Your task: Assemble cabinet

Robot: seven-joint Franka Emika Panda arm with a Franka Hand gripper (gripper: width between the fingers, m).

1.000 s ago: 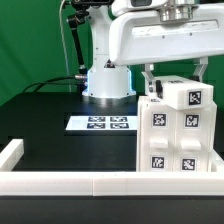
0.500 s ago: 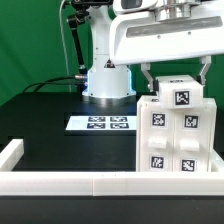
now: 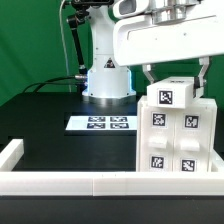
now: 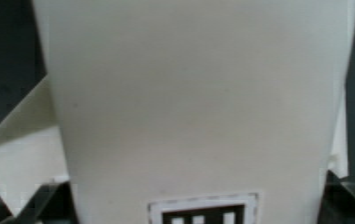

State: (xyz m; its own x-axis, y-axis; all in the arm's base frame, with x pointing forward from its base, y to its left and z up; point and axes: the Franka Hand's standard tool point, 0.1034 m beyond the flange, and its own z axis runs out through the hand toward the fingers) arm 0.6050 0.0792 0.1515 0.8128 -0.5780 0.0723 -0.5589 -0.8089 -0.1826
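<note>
Starting at the exterior view's left, the low white border rail (image 3: 20, 152) turns the corner and runs along the front edge of the black table (image 3: 50, 115), seemingly there to keep loose parts from sliding off. To the right of that corner, and farther back, the marker board (image 3: 103, 123) lies flat in front of the robot base (image 3: 108, 82), well apart from everything else. Farther right again, the cabinet (image 3: 180, 135) stands upright against the rail's front run, its tagged panels facing the camera. A small tagged panel block (image 3: 172, 96) sits at its top, between the two dark fingers (image 3: 148, 76) of the gripper (image 3: 176, 72), which comes straight down from above. The fingers stand wide apart, one at each side of the block, and appear closed on it, probably to seat it squarely. From the wrist view, the block's white face (image 4: 183, 110) fills nearly everything, a tag at its lower edge.
</note>
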